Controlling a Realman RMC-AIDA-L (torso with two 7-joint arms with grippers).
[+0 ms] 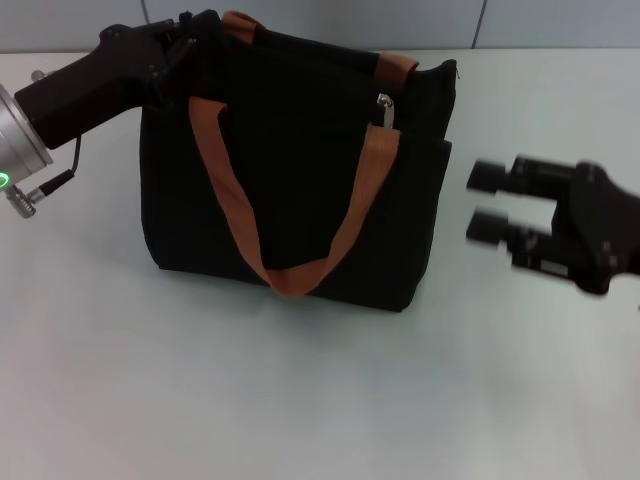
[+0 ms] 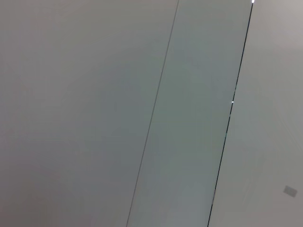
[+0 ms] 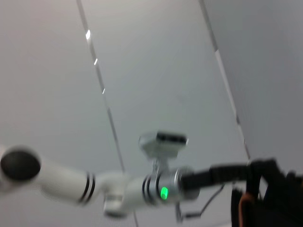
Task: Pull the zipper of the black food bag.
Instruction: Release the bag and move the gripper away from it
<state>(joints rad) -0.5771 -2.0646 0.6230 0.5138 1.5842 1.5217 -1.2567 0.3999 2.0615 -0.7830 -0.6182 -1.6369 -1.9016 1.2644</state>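
The black food bag [image 1: 290,170] stands upright mid-table, its orange-brown handle [image 1: 225,190] hanging down the front. The zipper pull [image 1: 385,108], small and silver, sits on the top edge near the bag's right end. My left gripper [image 1: 192,35] is against the bag's upper left corner, black on black. My right gripper [image 1: 488,202] hovers open to the right of the bag, a short gap away and lower than the zipper, with nothing between its fingers. A corner of the bag [image 3: 274,198] and the left arm [image 3: 142,189] show in the right wrist view.
The bag rests on a pale table [image 1: 300,400] with bare surface in front of it and to both sides. A wall with panel seams [image 2: 156,113] fills the left wrist view.
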